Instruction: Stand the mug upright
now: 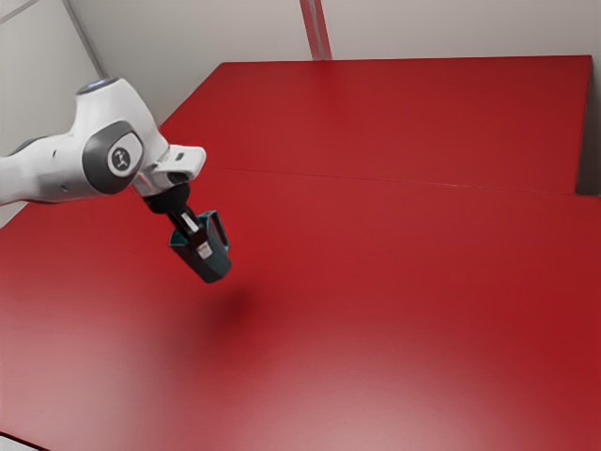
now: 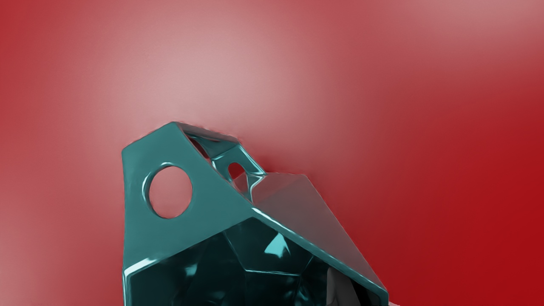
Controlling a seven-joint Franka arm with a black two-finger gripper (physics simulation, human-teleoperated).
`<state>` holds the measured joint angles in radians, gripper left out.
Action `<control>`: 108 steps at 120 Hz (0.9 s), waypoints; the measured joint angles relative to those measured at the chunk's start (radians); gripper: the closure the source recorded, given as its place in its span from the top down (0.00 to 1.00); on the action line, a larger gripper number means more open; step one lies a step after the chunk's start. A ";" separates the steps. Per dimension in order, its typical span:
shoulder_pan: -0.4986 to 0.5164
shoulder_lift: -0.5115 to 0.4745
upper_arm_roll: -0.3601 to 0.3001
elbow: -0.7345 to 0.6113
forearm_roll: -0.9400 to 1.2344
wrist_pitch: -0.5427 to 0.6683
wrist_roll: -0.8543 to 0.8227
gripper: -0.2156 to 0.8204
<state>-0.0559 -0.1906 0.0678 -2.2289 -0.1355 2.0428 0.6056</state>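
Gripper (image 1: pixel 198 241) is clamped on the wall of the teal faceted mug (image 1: pixel 216 267), left of center in the exterior view. I've got it tilted, mouth toward the gripper, raised off the red desk (image 1: pixel 394 282). Wrist view: one finger (image 2: pixel 340 293) inside, handle (image 2: pixel 204 187) left of center.

Noted: glossy red table (image 1: pixel 423 301), thin seam across it. Beyond far edge: pale wall (image 1: pixel 451 28) bearing red strip (image 1: pixel 315 28).
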 joint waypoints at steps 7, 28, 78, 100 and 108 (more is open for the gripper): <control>-0.008 -0.012 0.000 -0.031 0.026 0.013 -0.035 0.03; -0.025 -0.029 -0.005 -0.095 0.086 0.065 -0.137 0.03; -0.033 -0.018 -0.009 -0.193 0.128 0.254 -0.310 0.03; -0.039 0.011 -0.010 -0.194 0.140 0.296 -0.363 0.03; -0.039 0.018 -0.010 -0.194 0.142 0.292 -0.380 0.03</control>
<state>-0.0949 -0.1731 0.0582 -2.4226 0.0070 2.3349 0.2258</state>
